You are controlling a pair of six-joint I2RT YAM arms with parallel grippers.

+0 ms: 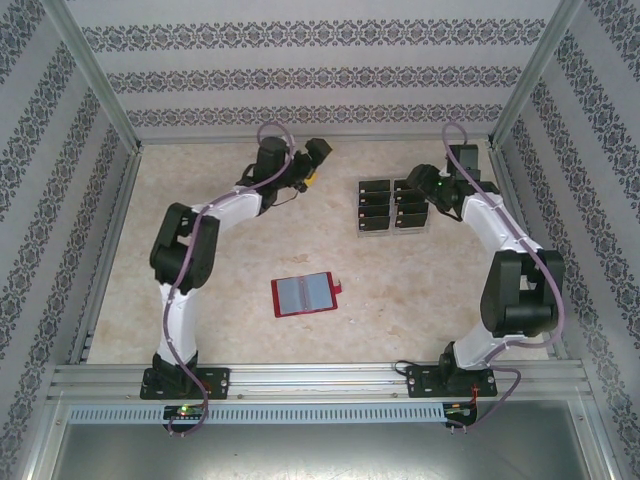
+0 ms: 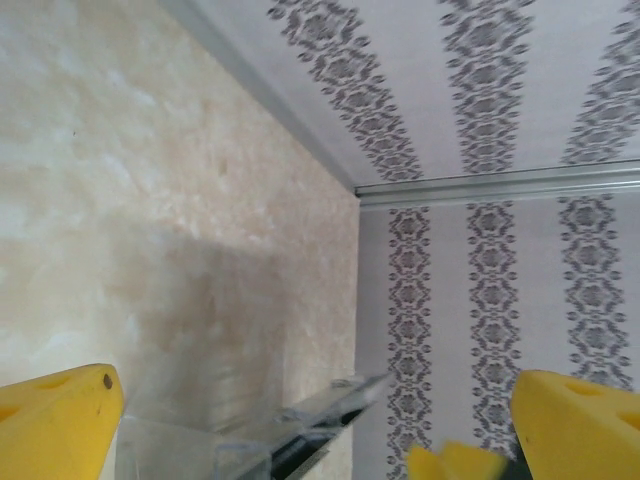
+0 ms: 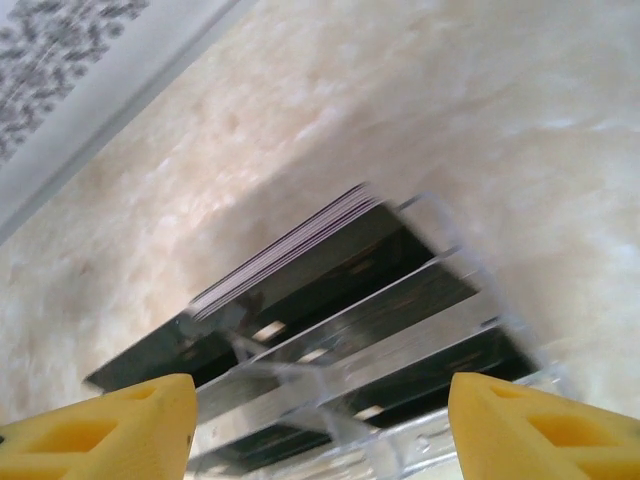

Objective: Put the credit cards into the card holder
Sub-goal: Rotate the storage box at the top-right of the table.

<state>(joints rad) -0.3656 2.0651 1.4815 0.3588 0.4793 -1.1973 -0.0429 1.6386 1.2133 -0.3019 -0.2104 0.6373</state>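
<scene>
The red card holder lies open on the table between the two arms, its grey pockets facing up. Several black credit cards stand in the slots of a clear tray at the back right. My right gripper hovers at the tray's right side. In the right wrist view it is open, its yellow fingertips wide apart above the stacked cards, holding nothing. My left gripper is raised left of the tray. It is open and empty, with a tray corner beyond it.
Patterned walls with metal frame posts enclose the table on three sides. A metal rail runs along the near edge at the arm bases. The beige tabletop surrounds the card holder.
</scene>
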